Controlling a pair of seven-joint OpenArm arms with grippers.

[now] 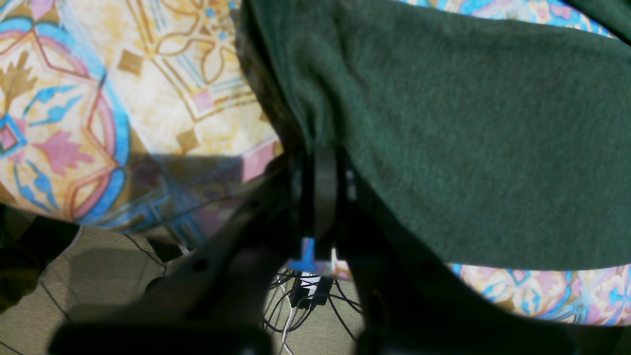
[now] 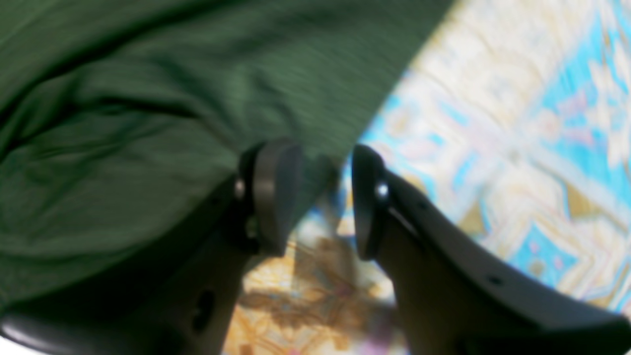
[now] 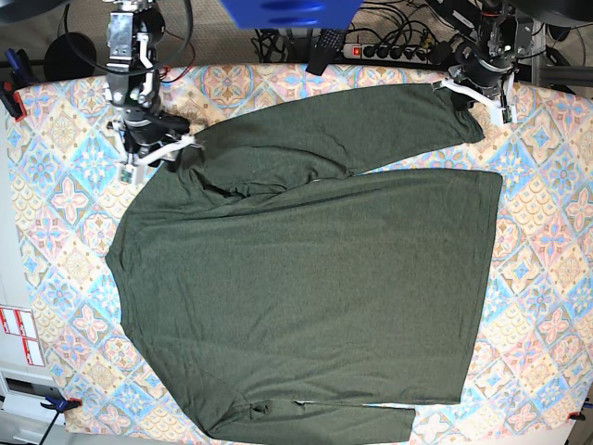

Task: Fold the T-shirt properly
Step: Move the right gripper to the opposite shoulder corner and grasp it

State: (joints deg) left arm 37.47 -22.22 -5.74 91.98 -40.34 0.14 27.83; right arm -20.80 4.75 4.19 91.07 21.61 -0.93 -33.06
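1. Patterned cloth (image 3: 547, 250) in blue, pink and cream tile motifs covers the whole table; cables and a power strip (image 3: 394, 51) lie along its far edge in the base view.
2. Spread over most of that cloth lies the T-shirt (image 3: 315, 297) — dark olive-green, plain, long-sleeved. Its body lies flat, with the shoulder end toward the base view's left and the hem toward its right.
3. One sleeve runs along the far side of the body, from the shoulder near the right gripper (image 3: 176, 144) across to the cuff at the left gripper (image 3: 460, 90). It lies partly over the body's upper edge, with some wrinkles near the shoulder. The other sleeve shows along the near edge of the table, at the bottom of the base view.
4. In the left wrist view the left gripper (image 1: 318, 162) has its jaws pressed together on the sleeve's edge, the green fabric (image 1: 443, 128) fanning away from the pinch over the patterned cloth (image 1: 162, 84).
5. In the right wrist view the right gripper (image 2: 320, 197) has its jaws parted, with patterned cloth (image 2: 493, 128) visible through the gap. The pads are in the air above the shirt's edge (image 2: 197, 123) — the picture is blurred, but nothing is clamped between the pads.
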